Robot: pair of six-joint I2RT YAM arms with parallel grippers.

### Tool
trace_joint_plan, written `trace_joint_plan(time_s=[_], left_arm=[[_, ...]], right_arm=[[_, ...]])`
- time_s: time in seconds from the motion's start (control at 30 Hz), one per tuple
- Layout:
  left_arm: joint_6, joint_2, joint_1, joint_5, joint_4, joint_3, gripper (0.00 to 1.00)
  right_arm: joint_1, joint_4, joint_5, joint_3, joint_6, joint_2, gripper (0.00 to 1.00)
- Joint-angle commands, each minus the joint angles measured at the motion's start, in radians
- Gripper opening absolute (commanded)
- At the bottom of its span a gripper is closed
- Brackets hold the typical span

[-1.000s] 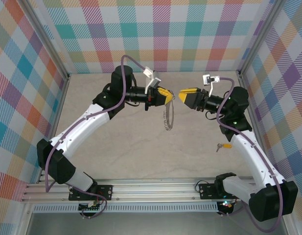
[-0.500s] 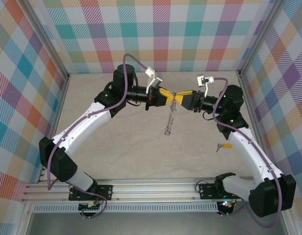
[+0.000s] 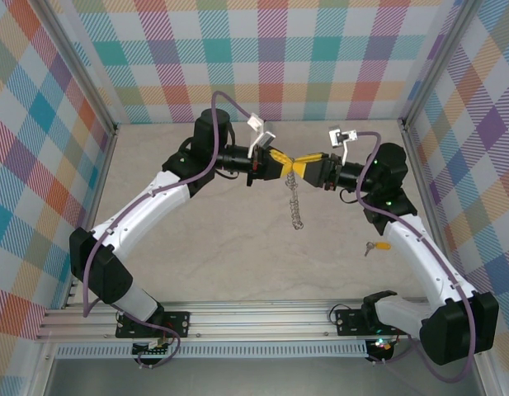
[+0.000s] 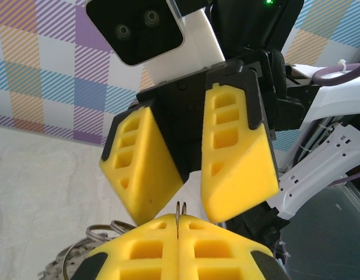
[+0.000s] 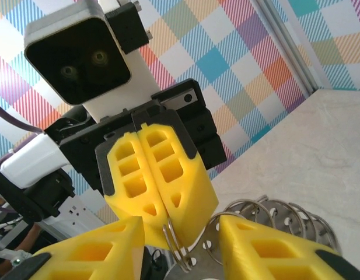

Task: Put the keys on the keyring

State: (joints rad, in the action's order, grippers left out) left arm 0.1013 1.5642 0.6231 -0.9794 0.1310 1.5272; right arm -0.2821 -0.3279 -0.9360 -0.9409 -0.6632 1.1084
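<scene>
My left gripper (image 3: pixel 285 162) is shut on the top of the keyring (image 3: pixel 296 202), a string of silvery wire loops hanging down above the table. In the left wrist view its closed pads (image 4: pixel 178 221) pinch two thin wires of the keyring (image 4: pixel 178 210). My right gripper (image 3: pixel 307 166) faces it tip to tip, open. Its yellow fingers (image 5: pixel 267 248) straddle the keyring (image 5: pixel 273 213) just below the left pads (image 5: pixel 159 175). A small key (image 3: pixel 378 246) with a yellow-orange head lies on the table beside the right forearm.
Checked walls enclose the beige tabletop (image 3: pixel 213 239) at the back and on both sides. An aluminium rail (image 3: pixel 254 318) runs along the near edge by the arm bases.
The right gripper has moved left until its tips meet the left gripper's. The hanging keyring has turned edge-on and shifted slightly right.
</scene>
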Motion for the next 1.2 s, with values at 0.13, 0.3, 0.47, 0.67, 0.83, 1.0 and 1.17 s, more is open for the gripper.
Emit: trace_joint_plan(time_s=[0.13, 0.3, 0.47, 0.67, 0.83, 1.0, 1.17], left_arm=[[0.012, -0.011, 0.005, -0.029, -0.001, 0.047, 0.0], [0.015, -0.015, 0.006, -0.03, 0.006, 0.047, 0.0], [0.017, -0.018, 0.006, -0.031, 0.006, 0.048, 0.0], [0.015, -0.014, 0.006, -0.034, 0.003, 0.05, 0.0], [0.008, -0.01, 0.006, -0.036, -0.004, 0.051, 0.0], [0.001, -0.003, 0.006, -0.042, -0.011, 0.055, 0.0], [-0.02, -0.006, 0.006, -0.006, -0.024, 0.049, 0.03]], right_arm=[[-0.003, 0.08, 0.028, -0.015, 0.084, -0.056, 0.33], [-0.003, 0.081, 0.025, -0.006, 0.084, -0.063, 0.26], [-0.002, 0.068, 0.015, -0.006, 0.074, -0.058, 0.2], [-0.003, 0.051, -0.007, -0.01, 0.066, -0.038, 0.21], [-0.004, 0.037, -0.019, -0.013, 0.056, -0.024, 0.21], [-0.004, 0.02, -0.022, -0.012, 0.051, -0.014, 0.13], [-0.002, 0.036, 0.018, -0.003, 0.076, -0.028, 0.0]])
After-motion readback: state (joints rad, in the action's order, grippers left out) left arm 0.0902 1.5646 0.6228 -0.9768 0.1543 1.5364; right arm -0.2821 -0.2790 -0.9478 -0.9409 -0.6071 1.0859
